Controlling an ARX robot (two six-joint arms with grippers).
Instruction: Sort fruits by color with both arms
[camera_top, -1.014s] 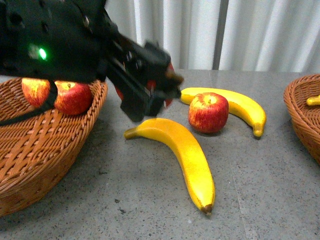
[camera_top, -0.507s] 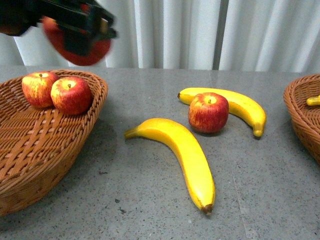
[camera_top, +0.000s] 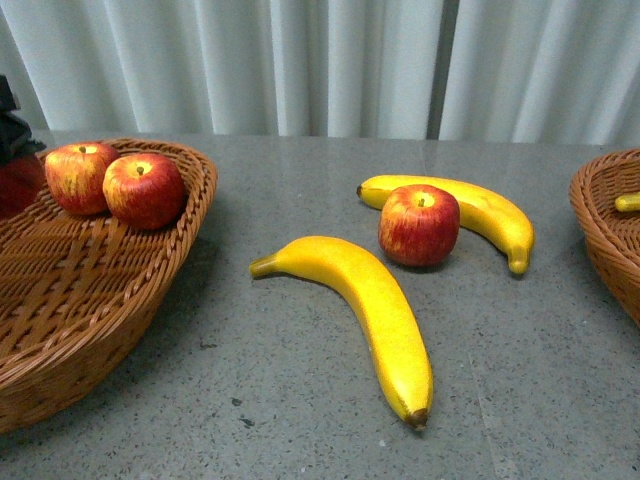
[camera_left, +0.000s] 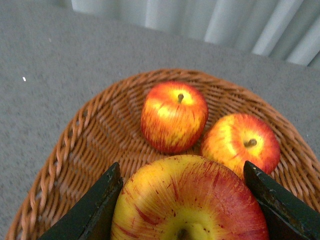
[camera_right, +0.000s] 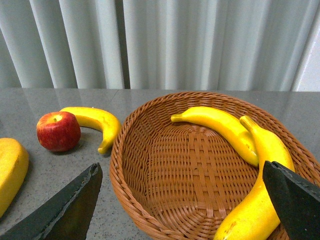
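Note:
My left gripper (camera_left: 181, 176) is shut on a red apple (camera_left: 190, 205) and holds it above the left wicker basket (camera_left: 65, 150), where two red apples (camera_left: 174, 116) (camera_left: 242, 142) lie. In the front view this gripper (camera_top: 8, 125) and its apple (camera_top: 15, 185) show only at the far left edge. One red apple (camera_top: 419, 224) stands on the table against a banana (camera_top: 480, 210); a second banana (camera_top: 365, 300) lies nearer. My right gripper (camera_right: 182, 200) is open and empty over the right basket (camera_right: 117, 165), which holds two bananas (camera_right: 220, 125) (camera_right: 260, 175).
The grey table (camera_top: 300, 420) runs back to a white curtain (camera_top: 300, 60). The right basket (camera_top: 610, 230) sits at the front view's right edge with a banana tip (camera_top: 628, 202) showing. The left basket (camera_top: 90, 300) fills the near left.
My left arm has carried the red apple from the table's middle leftward, to over the left basket. It has nearly left the front view. The fruits on the table have not moved.

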